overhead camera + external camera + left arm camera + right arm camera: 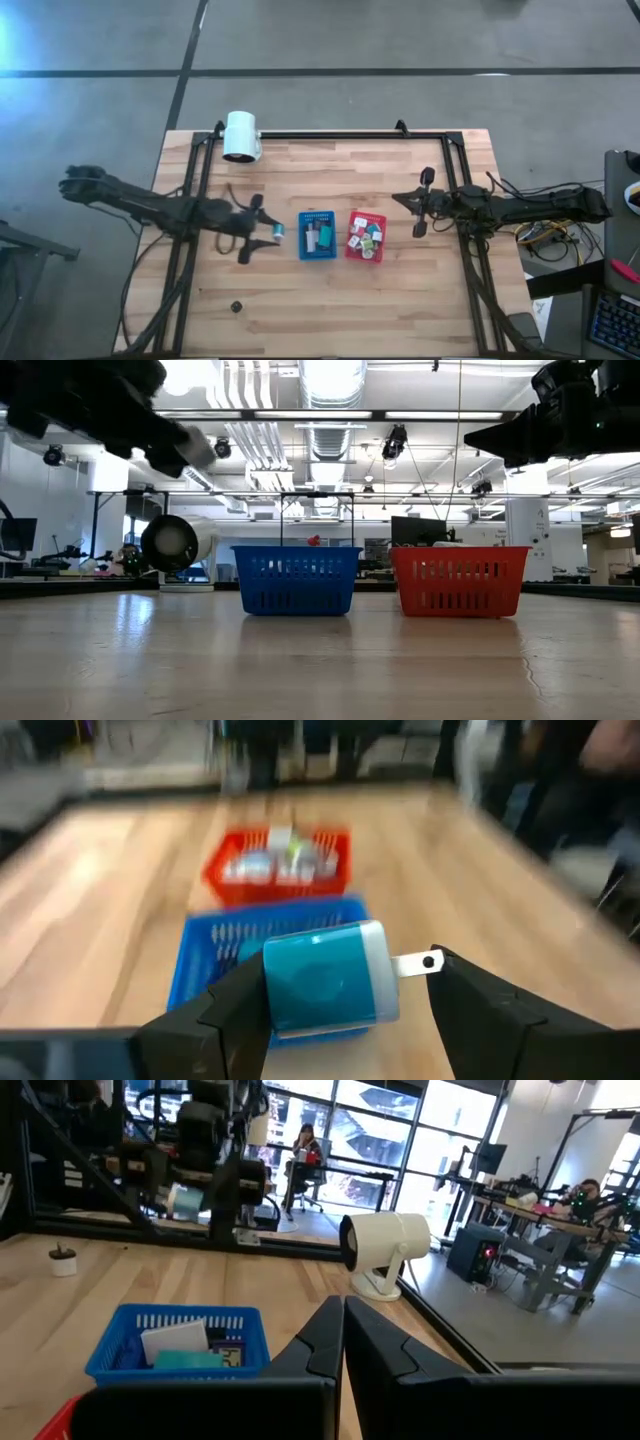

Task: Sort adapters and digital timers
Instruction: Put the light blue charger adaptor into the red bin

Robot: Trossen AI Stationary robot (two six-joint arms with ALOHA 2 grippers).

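1. The left gripper [262, 232] hangs above the counter [330, 300], just beside the blue basket [317, 236] on its left side. Its jaws pinch a teal adapter [325, 982], which is clear of the counter surface.
2. The blue basket holds digital timers [190, 1346], white and teal.
3. The red basket [366, 235] stands just beside the blue one, on its right, and holds the adapters [365, 238], mostly white.
4. The right gripper [423, 203] is raised near the red basket's right side, jaws pressed together, holding nothing.
5. A white cylinder [241, 136] sits at the counter's far edge; a small dark object [236, 307] lies near the front edge.
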